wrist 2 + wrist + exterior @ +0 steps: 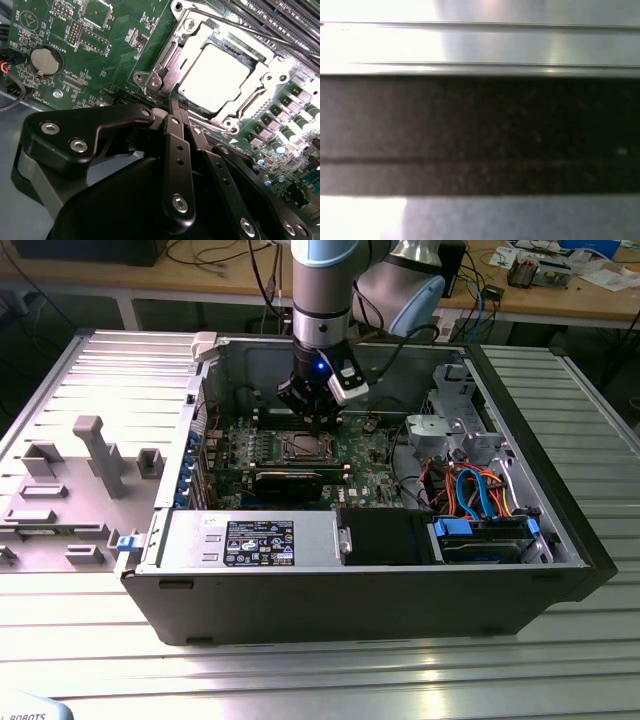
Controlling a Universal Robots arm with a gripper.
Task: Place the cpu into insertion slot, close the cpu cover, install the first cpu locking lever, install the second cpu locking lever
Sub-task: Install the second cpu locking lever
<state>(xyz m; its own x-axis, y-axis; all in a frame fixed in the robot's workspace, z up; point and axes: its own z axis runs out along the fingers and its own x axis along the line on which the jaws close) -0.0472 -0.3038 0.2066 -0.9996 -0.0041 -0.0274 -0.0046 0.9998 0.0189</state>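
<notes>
An open computer case (400, 590) is lying on a ribbed metal table (300, 680), its green motherboard (365, 455) facing up, while the single robot arm (322, 290) is reaching down from the far side over the middle of the board. The gripper (322, 422) is hanging just beside the insertion slot (300, 447), at its far-right corner in the exterior view.

In the second wrist view the cpu (214, 76) is sitting flat in the slot, and the cpu cover (202, 40) is lying closed around it, the chip's pale top showing through the frame's window. The gripper (175, 102) is drawn together to a narrow tip with nothing visible between the fingers (178, 150), and that tip is hovering at the corner of the frame, near a thin locking lever (165, 62) running along one side. Whether it is touching the lever cannot be told.

The risks from here appear to be these: a closed tip pressing slightly off the lever could be skidding onto the cover or the small components (280, 127) beside the socket and scratching them; a lever pushed without catching under its hook could be springing back up, leaving the cover unclamped; and too much downward force could be flexing the board beneath the socket.
</notes>
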